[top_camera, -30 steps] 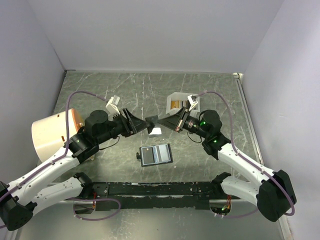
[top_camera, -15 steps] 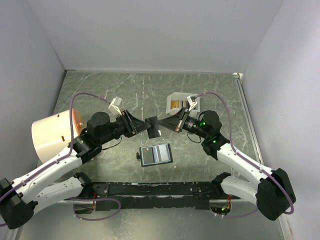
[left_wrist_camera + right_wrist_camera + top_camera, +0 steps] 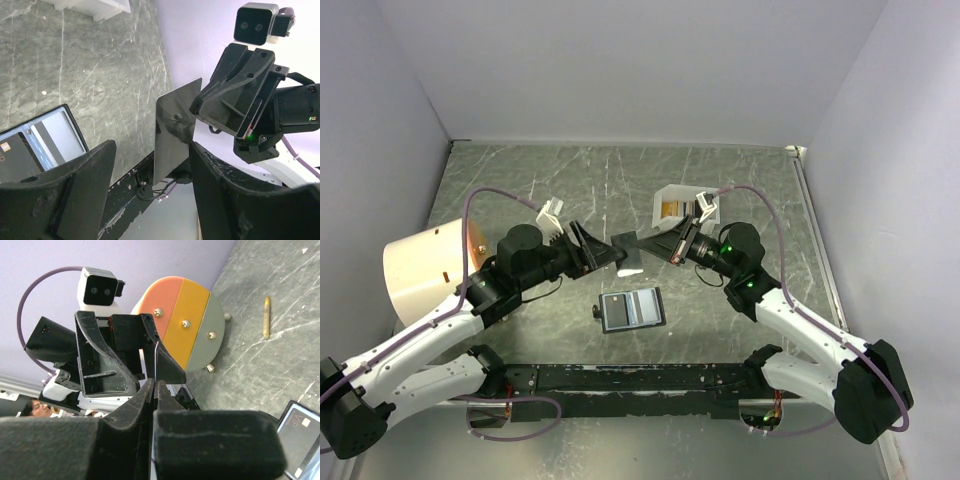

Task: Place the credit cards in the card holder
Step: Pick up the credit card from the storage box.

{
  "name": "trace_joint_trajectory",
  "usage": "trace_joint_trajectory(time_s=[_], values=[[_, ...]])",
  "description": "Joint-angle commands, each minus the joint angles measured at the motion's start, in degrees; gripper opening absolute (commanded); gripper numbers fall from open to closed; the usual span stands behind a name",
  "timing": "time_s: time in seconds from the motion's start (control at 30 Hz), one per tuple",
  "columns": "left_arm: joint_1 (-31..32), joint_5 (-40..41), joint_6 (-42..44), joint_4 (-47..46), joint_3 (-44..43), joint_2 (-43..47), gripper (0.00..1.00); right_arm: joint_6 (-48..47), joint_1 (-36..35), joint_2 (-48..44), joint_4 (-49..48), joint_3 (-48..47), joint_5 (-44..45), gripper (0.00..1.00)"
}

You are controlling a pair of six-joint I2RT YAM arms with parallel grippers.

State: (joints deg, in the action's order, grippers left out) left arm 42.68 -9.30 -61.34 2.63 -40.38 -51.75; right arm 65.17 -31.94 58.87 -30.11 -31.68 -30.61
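Above the middle of the tabletop (image 3: 520, 190), the two arms meet tip to tip over a dark card (image 3: 629, 254), which hangs in the air clear of the surface. The right fingers (image 3: 131, 412) are closed on one end of this card, pinching its thin edge between them. The left fingers (image 3: 226, 195) stand spread apart, one on each side of the card's free end; whether either one touches it cannot be told. At 6 o'clock from the held card, the card holder (image 3: 633, 309) lies opened flat on the tabletop, its pale blue-grey inside facing up, with a second dark card (image 3: 11, 156) on its left half. At 1 o'clock from the held card sits a white box (image 3: 676, 203) with a gold-tan card (image 3: 668, 208) inside. At 9 o'clock, beside the left arm, rests a round drum (image 3: 420, 268) with an orange, yellow and grey face, and a crayon (image 3: 266, 317) lies near it.
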Motion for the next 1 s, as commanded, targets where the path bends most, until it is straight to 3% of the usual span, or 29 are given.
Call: trace_joint_trajectory(time_s=[0.0, 0.17, 0.37, 0.5, 0.63, 0.87, 0.97], values=[[-0.25, 0.36, 0.42, -1.53, -0.28, 1.15, 0.68, 0.84, 0.0, -0.32, -1.89, -0.14, -0.51, 0.0], [-0.26, -2.04, -0.2, -7.08, 1.34, 1.4, 0.5, 1.26, 0.04, 0.31, -2.42, 0.02, -1.34, 0.0], [-0.24, -3.65, -0.28, -10.49, 2.3, 1.29, 0.36, 2.53, -0.04, 1.91, -4.35, 0.68, -2.71, 0.0], [-0.31, -2.2, -0.27, -9.61, 2.46, 2.18, 0.11, 2.65, -0.05, 2.49, -4.55, 0.92, -3.01, 0.0], [-0.23, -0.87, -0.25, -8.87, 3.2, 3.57, 0.07, 1.68, -0.05, 2.46, -2.6, 0.86, -2.77, 0.01], [-0.25, -0.98, 0.01, -6.23, 4.77, 3.51, 0.07, -3.45, 0.03, 0.83, 6.28, 0.56, 0.81, 0.35], [-0.26, -0.57, 0.17, -4.07, 5.38, 3.13, 0.07, -7.41, 0.04, -0.68, 12.68, 0.19, 4.31, 0.44]])
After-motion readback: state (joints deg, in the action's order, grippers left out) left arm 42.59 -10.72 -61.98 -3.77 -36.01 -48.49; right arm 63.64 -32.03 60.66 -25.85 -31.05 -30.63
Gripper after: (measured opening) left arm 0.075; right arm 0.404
